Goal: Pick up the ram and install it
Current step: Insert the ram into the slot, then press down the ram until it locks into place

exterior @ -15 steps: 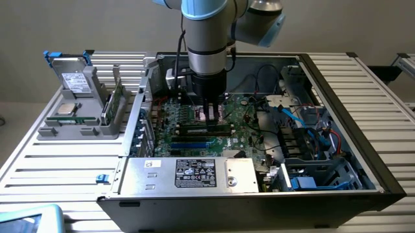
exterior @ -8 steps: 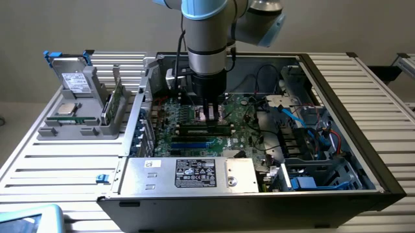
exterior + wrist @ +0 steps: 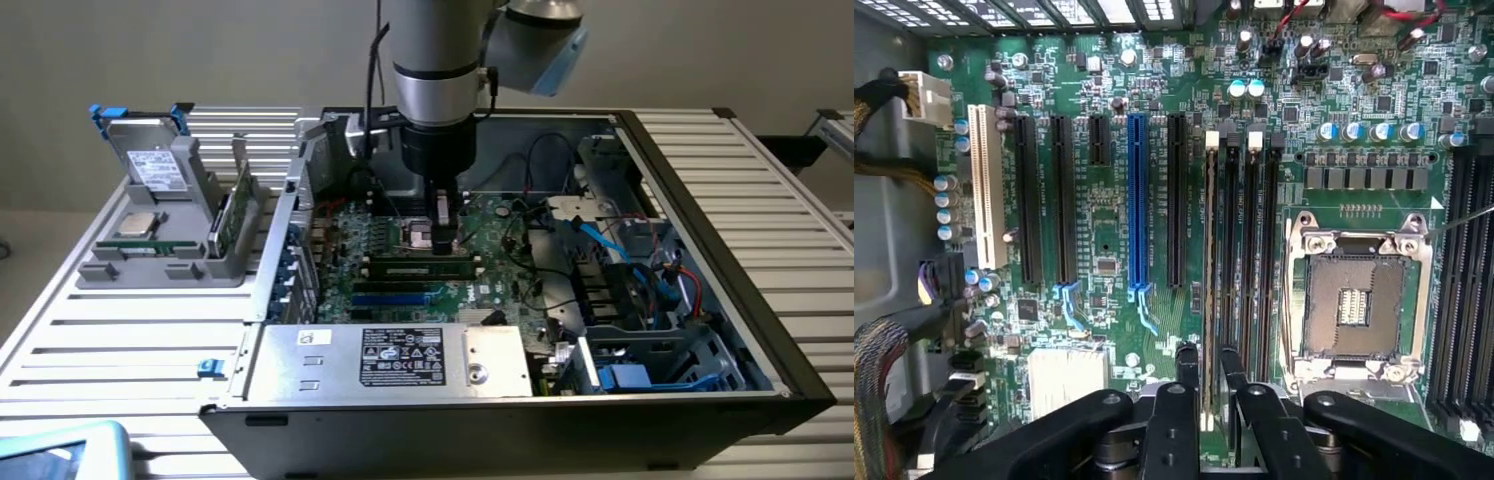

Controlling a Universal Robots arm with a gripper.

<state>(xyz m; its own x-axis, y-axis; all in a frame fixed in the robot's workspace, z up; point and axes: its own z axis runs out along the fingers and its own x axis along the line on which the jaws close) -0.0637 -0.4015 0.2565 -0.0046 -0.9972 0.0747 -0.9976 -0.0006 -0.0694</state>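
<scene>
Open computer case (image 3: 694, 250) on a slatted table (image 3: 120, 330), with the arm reaching down into it. The gripper (image 3: 445, 222) hangs directly over the green motherboard (image 3: 501, 225), beside the empty processor socket (image 3: 1351, 300). In the wrist view the gripper (image 3: 1209, 385) has its two fingers (image 3: 1188, 362) slightly parted, one on each side of the ram (image 3: 1211, 290), which stands edge-up in one of the black memory slots (image 3: 1251, 250) (seated along the slot's length); whether the pads press it cannot be told. A grey parts holder (image 3: 167, 240) with a silver processor chip (image 3: 138, 222) stands at the exterior view's left.
</scene>
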